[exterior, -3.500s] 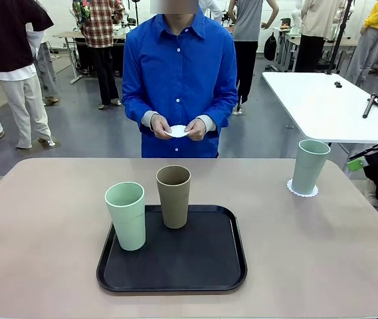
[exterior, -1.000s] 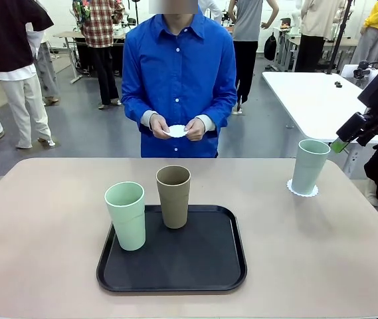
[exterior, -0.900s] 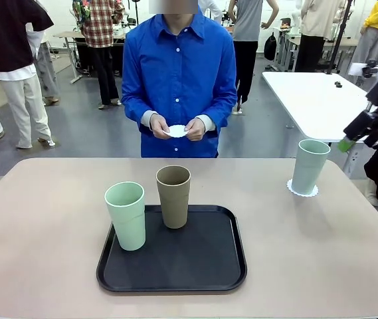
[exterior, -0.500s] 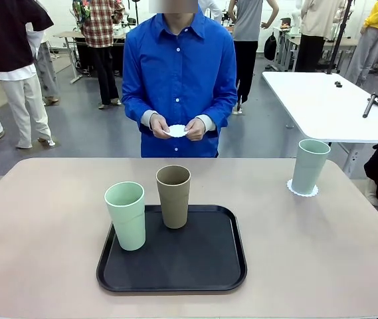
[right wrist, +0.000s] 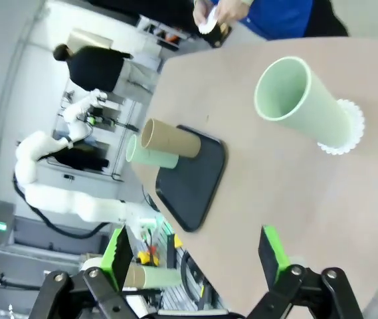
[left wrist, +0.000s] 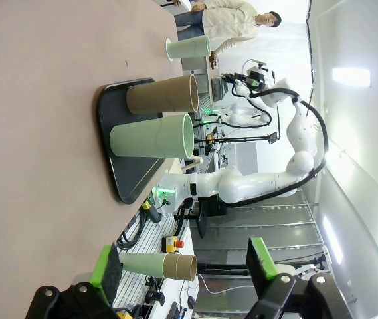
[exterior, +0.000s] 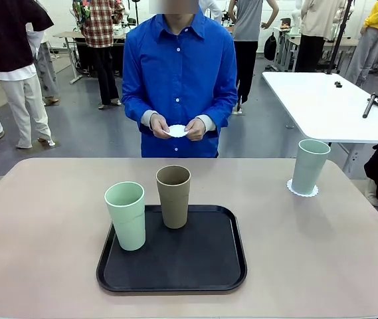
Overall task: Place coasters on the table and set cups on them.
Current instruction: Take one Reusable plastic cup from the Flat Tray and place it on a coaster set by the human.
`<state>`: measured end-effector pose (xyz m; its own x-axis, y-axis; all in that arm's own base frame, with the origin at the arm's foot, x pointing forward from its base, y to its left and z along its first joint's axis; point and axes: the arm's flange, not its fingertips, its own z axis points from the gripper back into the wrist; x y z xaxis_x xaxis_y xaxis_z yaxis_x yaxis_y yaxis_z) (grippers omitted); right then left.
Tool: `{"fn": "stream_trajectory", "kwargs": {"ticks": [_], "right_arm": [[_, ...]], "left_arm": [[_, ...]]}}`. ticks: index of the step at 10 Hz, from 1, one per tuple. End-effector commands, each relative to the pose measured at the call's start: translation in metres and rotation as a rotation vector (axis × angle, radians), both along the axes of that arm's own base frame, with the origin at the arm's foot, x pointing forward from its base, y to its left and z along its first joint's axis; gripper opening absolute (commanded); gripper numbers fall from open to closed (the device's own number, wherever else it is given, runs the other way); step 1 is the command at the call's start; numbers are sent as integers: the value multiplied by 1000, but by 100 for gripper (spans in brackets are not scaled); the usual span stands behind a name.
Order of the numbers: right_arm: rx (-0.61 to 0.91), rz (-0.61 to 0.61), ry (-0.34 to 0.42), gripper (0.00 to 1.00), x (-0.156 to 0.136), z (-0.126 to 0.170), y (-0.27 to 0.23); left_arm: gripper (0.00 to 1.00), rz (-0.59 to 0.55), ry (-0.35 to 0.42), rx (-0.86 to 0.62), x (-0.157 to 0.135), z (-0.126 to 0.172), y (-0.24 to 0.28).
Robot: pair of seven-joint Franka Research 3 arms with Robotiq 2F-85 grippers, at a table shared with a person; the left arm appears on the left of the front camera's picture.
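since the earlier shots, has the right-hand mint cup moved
No. The mint cup sits on the same coaster, equally far right of the tray, near the table's far right corner.

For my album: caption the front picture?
Brown cup and mint cup on the tray; third cup on a coaster.

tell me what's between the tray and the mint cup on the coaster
Nothing: in the front view the table is bare from the tray to the mint cup on its coaster.

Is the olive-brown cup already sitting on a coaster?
No, the olive-brown cup stands directly on the black tray, next to a mint green cup.
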<state>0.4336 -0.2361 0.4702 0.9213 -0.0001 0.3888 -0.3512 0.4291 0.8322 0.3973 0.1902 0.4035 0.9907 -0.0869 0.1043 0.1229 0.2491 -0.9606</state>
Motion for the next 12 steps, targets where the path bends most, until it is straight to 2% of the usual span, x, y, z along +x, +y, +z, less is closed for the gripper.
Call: {"fn": "stream_trajectory", "kwargs": {"ticks": [1, 4, 11, 12], "right_arm": [[74, -7, -28, 100, 4, -17, -14], [139, -65, 29, 100, 4, -44, -42], [153, -102, 69, 100, -2, -57, -52], [135, -92, 46, 100, -7, -62, -50]], "left_arm": [[100, 3, -7, -7, -1, 2, 0], [100, 3, -7, -7, -1, 2, 0], [100, 3, -7, -7, -1, 2, 0], [100, 3, -7, -7, -1, 2, 0]]}}
